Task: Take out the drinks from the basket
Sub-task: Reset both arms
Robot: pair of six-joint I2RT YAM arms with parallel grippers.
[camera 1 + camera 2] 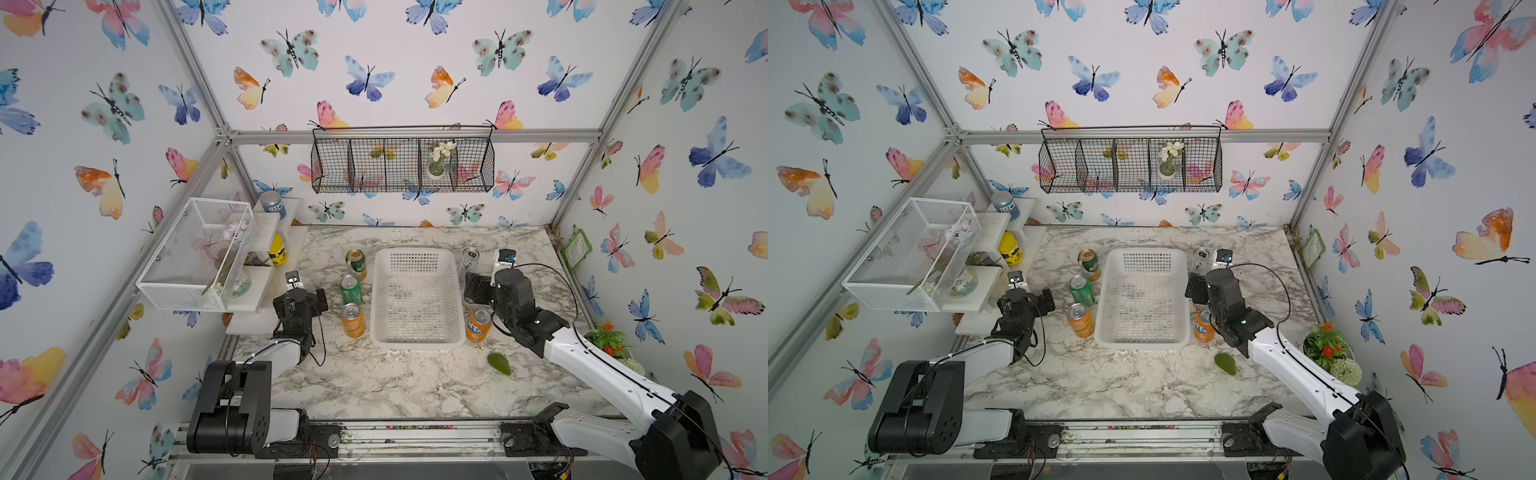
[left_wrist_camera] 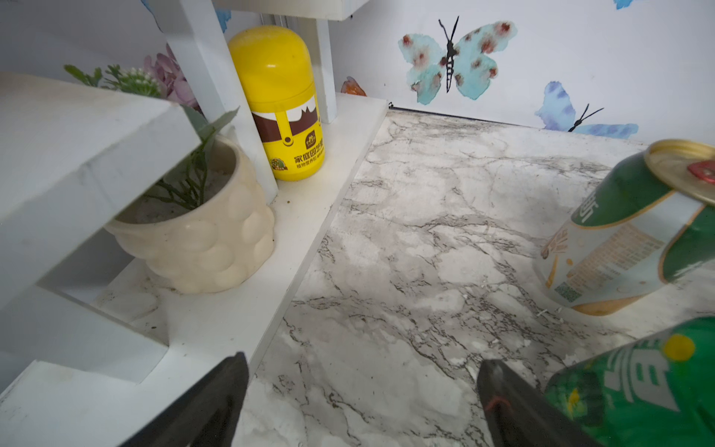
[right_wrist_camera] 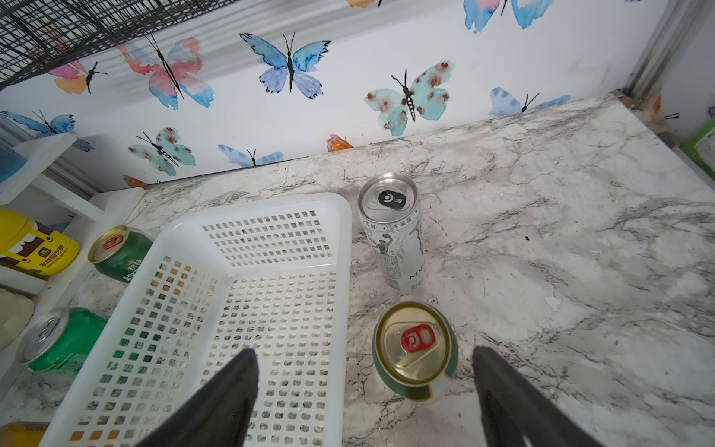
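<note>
The white basket (image 1: 415,252) stands empty mid-table, as the right wrist view confirms (image 3: 271,201). Left of it a dark green can with a gold top (image 1: 356,264), a bright green can (image 1: 351,289) and an orange can (image 1: 353,320) stand in a row. On its right stand a slim silver can (image 1: 469,259) and an orange can (image 1: 478,325). A second dark green can (image 3: 416,350) stands under my right gripper (image 3: 363,350), which is open above it and holds nothing. My left gripper (image 2: 361,365) is open over bare marble, beside the bright green can (image 2: 638,387).
A white stepped shelf (image 2: 340,127) at the left carries a yellow jar (image 2: 278,104) and a cream plant pot (image 2: 201,240). A white mesh box (image 1: 195,253) and a black wire basket (image 1: 403,164) hang on the walls. A green leaf (image 1: 498,363) lies in front; potted flowers (image 1: 1327,345) stand right.
</note>
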